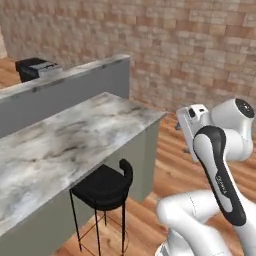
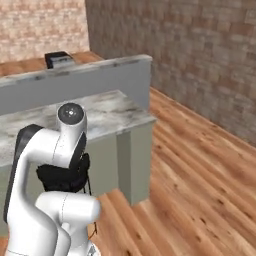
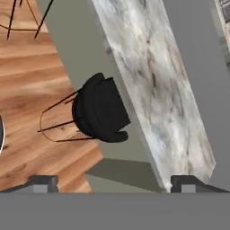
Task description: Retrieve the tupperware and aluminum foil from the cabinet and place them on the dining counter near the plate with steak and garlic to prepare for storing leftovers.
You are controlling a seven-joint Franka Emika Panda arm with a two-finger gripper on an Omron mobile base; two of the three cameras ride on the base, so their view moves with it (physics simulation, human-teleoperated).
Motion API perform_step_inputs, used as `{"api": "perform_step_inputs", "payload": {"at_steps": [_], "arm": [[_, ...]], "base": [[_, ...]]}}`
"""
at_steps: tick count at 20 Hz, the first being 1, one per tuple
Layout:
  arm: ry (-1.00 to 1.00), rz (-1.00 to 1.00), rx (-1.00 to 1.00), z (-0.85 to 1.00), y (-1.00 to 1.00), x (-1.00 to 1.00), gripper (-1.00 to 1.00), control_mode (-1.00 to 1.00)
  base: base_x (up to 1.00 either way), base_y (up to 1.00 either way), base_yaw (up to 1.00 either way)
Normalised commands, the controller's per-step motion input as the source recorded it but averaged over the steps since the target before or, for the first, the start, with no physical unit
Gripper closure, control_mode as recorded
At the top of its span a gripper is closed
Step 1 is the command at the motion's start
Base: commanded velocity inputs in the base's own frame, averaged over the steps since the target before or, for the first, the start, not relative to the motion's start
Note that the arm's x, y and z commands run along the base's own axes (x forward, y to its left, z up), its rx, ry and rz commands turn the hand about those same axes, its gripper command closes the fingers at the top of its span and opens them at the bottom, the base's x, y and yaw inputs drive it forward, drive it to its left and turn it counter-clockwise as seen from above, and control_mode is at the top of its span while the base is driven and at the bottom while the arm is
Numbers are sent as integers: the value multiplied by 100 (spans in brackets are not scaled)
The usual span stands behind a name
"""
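Dining counter in view, end section only; jaws spread wide, nothing held

Dining counter (image 1: 65,145): grey-white marbled stone with dark veins, on a grey-green base. In the left base view it runs off the left and bottom edges, so its full length cannot be judged. Its near corner ends just left of the arm. Behind it, along its far side, stands the raised grey ledge (image 1: 70,90), also cut off at the left. A dark appliance (image 1: 36,67) sits beyond that ledge at upper left; the ledge hides its lower part and its details are too blurred to identify.

A black stool (image 1: 105,187) on thin legs stands against the counter's front, its seat tucked partly under the overhang. The wooden floor (image 1: 170,170) and a brick wall (image 1: 190,50) lie to the right.

In the right base view the arm's white body covers the counter's left portion and most of the stool (image 2: 62,177).

From the hand view the gripper (image 3: 116,184) looks down on the counter's end (image 3: 152,85) and the stool (image 3: 101,110). Both fingertips (image 3: 42,183) stand far apart with nothing between them, well clear of the stone.
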Motion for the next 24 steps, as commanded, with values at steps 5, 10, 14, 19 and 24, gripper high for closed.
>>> {"api": "perform_step_inputs", "payload": {"at_steps": [5, 10, 14, 19, 24], "arm": [[0, 0, 0, 0, 0, 0, -100, 100], [0, 0, 0, 0, 0, 0, -100, 100], [0, 0, 0, 0, 0, 0, -100, 100], [0, 0, 0, 0, 0, 0, -100, 100], [0, 0, 0, 0, 0, 0, -100, 100]], "base": [[34, -85, -63], [85, -55, -48], [100, -24, -13], [100, -36, 34], [100, -33, 64]]}}
